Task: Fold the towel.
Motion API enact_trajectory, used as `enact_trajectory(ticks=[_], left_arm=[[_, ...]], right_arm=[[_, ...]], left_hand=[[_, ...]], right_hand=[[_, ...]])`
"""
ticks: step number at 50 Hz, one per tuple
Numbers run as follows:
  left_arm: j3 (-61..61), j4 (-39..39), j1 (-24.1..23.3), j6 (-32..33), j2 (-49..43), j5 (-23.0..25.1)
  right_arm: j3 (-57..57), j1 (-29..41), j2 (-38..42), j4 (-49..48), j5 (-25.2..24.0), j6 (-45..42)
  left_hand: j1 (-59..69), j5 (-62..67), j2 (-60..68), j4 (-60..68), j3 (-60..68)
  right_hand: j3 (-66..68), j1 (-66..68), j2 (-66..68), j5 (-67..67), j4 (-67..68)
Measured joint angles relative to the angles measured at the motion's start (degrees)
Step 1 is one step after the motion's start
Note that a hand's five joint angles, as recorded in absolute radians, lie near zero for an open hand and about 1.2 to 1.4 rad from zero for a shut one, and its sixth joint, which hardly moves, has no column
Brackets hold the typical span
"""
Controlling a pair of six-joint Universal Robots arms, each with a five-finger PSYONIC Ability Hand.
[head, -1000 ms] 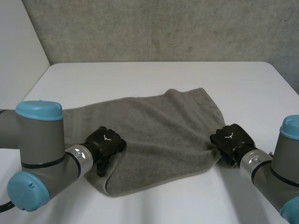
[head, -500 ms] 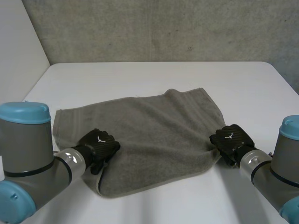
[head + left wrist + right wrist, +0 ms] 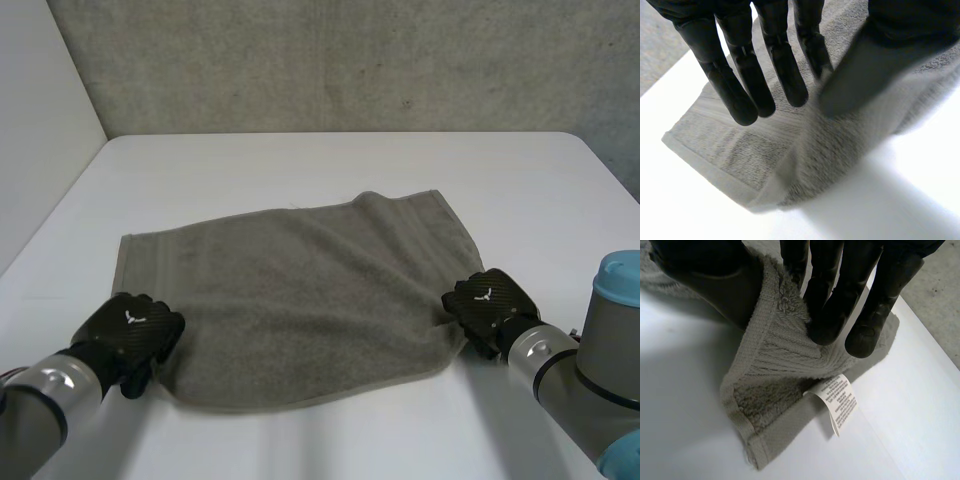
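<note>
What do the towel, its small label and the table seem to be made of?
The towel: grey-green terry, probably cotton; looped pile, flat woven border. The label: thin white fabric or paper with small print. The table: smooth matte white, perhaps laminate.

A white table [image 3: 320,165] with rounded far corners takes up most of the space, its top smooth, matt and evenly lit. Behind the table's far edge stands a rough grey concrete wall [image 3: 350,60] that is mottled and pitted. A plain white panel [image 3: 35,120] rises off the table's left side. Off its right side lies more of the same grey surface, wall or floor unclear.
</note>
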Motion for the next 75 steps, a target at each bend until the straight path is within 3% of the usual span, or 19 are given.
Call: enact_trajectory(ticks=[3,5,12,27,39,57,75], left_arm=[[-3.0,2.4,0.4,0.0,3.0,0.3],[-4.8,4.1,0.5,0.0,5.3,0.4],[-7.9,8.5,-0.2,0.0,12.1,0.7],[-11.9,8.6,-1.6,1.8,12.8,6.7],[-15.7,8.2,-1.0,12.4,10.1,6.9],[-14.8,12.4,-1.0,12.0,-1.9,6.9],[-13.5,21.2,-1.1,6.4,-5.2,4.2]], right_arm=[[0.0,0.4,0.1,0.0,0.0,0.0],[0.1,0.6,0.2,0.0,0.0,0.0],[0.0,0.6,0.4,0.0,0.0,0.0],[0.1,0.7,0.6,0.0,0.0,-0.1],[0.1,0.7,0.9,-0.1,-0.1,-0.1],[0.2,1.1,1.0,-0.2,0.0,-0.1],[0.1,1.1,1.0,-0.3,-0.1,-0.1]], left_hand=[[-23.4,-23.5,-22.4,-23.8,-22.3],[-32.1,-32.7,-31.1,-31.7,-31.2],[-37.5,-39.7,-37.5,-37.5,-37.9],[-37.9,-38.9,-37.6,-37.7,-38.3],[-37.9,-38.4,-37.6,-37.8,-38.3],[-37.9,-38.4,-37.6,-37.7,-38.3],[-37.6,-38.3,-31.0,-31.5,-31.1]], right_hand=[[0.0,0.0,0.0,0.0,0.0],[0.0,0.0,0.0,0.0,0.0],[0.0,0.0,0.0,0.0,0.0],[0.0,0.0,0.0,0.0,0.0],[0.0,0.0,0.0,0.0,0.0],[0.2,0.0,0.0,0.0,0.0],[0.2,0.0,0.0,0.0,0.0]])
